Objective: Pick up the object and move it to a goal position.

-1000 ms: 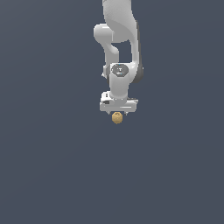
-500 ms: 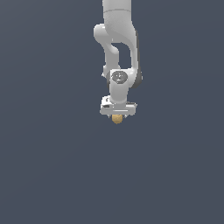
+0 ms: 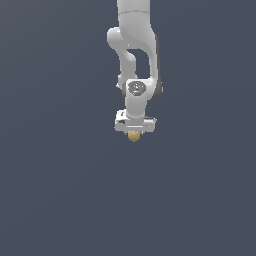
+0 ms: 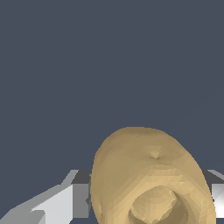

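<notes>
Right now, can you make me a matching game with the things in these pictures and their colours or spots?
Things:
1. object
2. gripper
3. arm
4. background

Descriptions:
A. plain dark grey-blue
B. tan, egg-shaped, dimple at one end
C. white, reaching down from the top of the exterior view
D. shut on the tan lump

Pairs: 1-B, 2-D, 3-C, 4-A

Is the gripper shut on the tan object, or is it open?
Shut on the object: gripper fingers flank it closely.
</notes>
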Controlling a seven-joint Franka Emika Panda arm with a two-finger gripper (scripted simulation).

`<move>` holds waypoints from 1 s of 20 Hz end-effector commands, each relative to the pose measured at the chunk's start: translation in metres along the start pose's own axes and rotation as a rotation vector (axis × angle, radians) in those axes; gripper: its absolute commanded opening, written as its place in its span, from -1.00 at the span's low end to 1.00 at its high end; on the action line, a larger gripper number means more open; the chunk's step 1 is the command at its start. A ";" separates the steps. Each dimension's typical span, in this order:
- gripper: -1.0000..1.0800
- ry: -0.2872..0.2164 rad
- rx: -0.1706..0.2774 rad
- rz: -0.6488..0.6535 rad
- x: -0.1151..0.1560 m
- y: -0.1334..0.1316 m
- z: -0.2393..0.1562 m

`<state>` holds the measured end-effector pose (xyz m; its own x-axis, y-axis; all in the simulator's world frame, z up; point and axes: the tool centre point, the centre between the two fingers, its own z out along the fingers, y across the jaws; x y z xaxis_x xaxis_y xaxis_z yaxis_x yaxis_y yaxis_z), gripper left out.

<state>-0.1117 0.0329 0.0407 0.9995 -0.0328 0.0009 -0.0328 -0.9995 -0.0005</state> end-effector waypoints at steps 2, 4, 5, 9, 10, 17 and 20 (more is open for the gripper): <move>-1.00 0.000 0.000 0.000 0.000 0.000 0.000; -1.00 0.000 0.000 0.000 0.000 0.000 -0.002; -1.00 0.000 0.000 0.000 0.000 0.000 -0.004; -1.00 0.000 0.000 0.000 0.001 -0.001 -0.016; -1.00 0.000 0.000 0.000 0.002 -0.001 -0.020; -1.00 0.000 0.000 0.000 0.005 -0.003 -0.065; -1.00 0.000 0.000 0.000 0.008 -0.004 -0.091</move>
<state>-0.1052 0.0358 0.1182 0.9995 -0.0331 0.0005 -0.0331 -0.9995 -0.0001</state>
